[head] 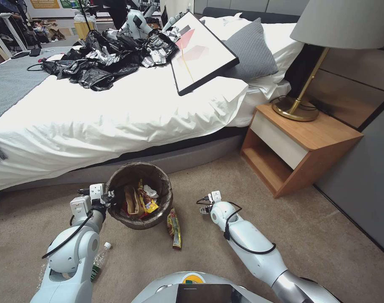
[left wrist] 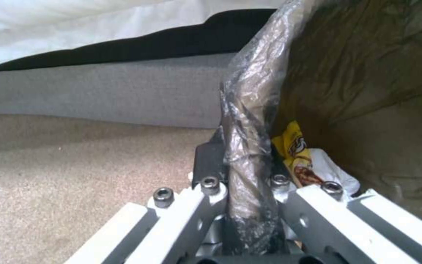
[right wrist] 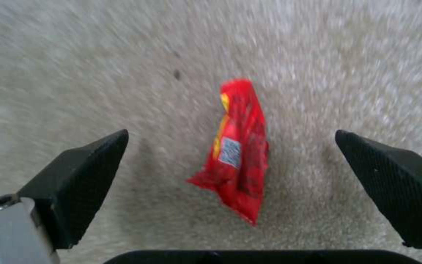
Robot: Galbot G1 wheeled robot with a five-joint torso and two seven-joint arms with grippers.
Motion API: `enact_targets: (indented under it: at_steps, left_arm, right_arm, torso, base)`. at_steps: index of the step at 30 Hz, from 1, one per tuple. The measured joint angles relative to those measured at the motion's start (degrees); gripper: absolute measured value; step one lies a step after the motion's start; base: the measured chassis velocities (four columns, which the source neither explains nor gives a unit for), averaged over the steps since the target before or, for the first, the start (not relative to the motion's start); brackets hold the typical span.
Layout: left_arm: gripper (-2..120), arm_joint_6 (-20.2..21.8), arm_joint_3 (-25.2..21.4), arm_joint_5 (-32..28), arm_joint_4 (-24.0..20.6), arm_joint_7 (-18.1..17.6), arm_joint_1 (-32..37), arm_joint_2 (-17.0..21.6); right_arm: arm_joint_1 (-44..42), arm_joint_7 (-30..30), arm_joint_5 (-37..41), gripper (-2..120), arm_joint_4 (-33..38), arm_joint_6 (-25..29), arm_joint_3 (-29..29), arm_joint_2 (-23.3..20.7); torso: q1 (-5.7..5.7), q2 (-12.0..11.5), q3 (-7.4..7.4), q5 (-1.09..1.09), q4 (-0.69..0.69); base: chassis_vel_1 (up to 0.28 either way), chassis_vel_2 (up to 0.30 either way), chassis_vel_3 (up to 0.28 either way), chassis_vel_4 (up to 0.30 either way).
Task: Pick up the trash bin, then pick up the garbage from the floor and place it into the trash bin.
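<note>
Right gripper [right wrist: 230, 176] spread wide, hovering over one red snack wrapper [right wrist: 236, 146] lying flat on the carpet [right wrist: 74, 73], centred between its two black fingertips [right wrist: 81, 172]. Left gripper [left wrist: 243, 190] pinches the bag-lined rim of one trash bin [head: 158, 179]; inside, several wrappers. One bottle [head: 98, 261] beside left arm.

Left tool [left wrist: 250, 190] clamped on trash bin [left wrist: 250, 110] rim; wrapper [left wrist: 296, 154] inside.

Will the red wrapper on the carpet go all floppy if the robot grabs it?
Probably floppy: the red wrapper looks thin, creased and flattened. Likely very light, seemingly empty. Its glossy film may slip between the right gripper pads.
</note>
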Motion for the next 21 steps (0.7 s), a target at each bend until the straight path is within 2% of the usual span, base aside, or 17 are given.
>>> enact_targets:
  at_steps: [15,21]
  left_arm:
    - [0,-0.1,-0.3,-0.2,0.1,0.1,-0.2,0.2]
    - [0,-0.1,-0.3,-0.2,0.2,0.2,-0.2,0.3]
  right_arm:
    - [-0.9,-3.2,-3.2,100,-5.9,3.3,1.7,1.5]
    - [-0.9,-3.3,-3.5,97,-5.2,3.1,1.3,1.3]
  torso:
    - [-0.01,0.0,-0.02,-0.04,-0.03]
    - [-0.01,0.0,-0.01,-0.01,0.00]
  base:
    - [0.000,0.000,0.000,0.000]
    - [0.000,0.000,0.000,0.000]
